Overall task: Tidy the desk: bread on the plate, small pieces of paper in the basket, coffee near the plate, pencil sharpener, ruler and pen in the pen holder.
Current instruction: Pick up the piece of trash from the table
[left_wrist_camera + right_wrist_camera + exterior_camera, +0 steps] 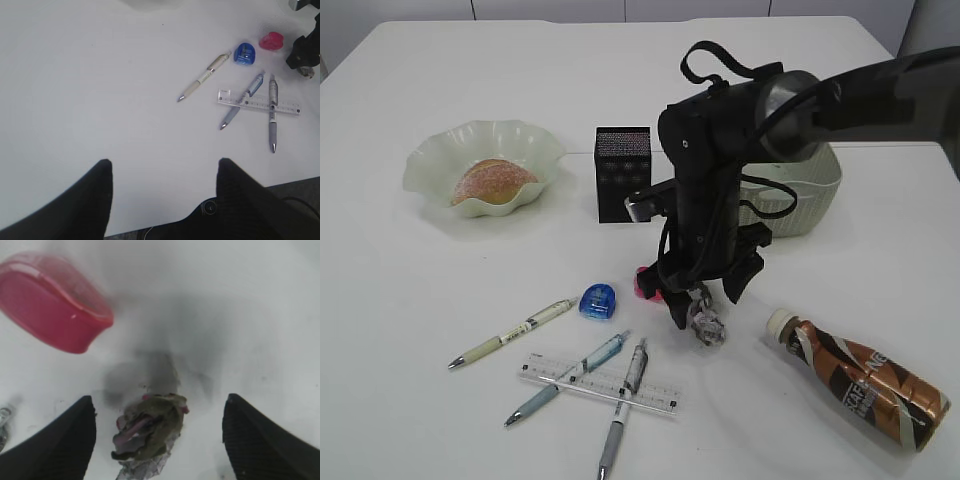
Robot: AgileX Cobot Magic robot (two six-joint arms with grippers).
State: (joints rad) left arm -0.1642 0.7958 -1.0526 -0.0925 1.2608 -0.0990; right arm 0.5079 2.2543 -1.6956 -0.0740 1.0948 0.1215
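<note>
My right end effector hangs low over the tabletop at the centre of the exterior view, jaws spread wide and gripping nothing. Between them, at the bottom middle of the right wrist view, lies a crumpled paper scrap, touching neither finger. It looks light, soft and springy, so I judge it will crush easily and could slip or cling to one pad; I would close across its bulk, low against the tabletop. Just beside it, at the upper left of that view, sits a pink pencil sharpener, close enough that I could knock it.

My left end effector is also spread and empty, at the bottom of the left wrist view, well apart from the stationery.

The basket stands behind my arm, right of centre; I cannot see into it. The black pen holder stands upright at centre; its inside is hidden too. The plate at the upper left already holds the bread. The coffee lies on its side at the lower right, well apart from the plate. A blue sharpener, three pens and the ruler lie at lower centre, two pens crossing the ruler.
</note>
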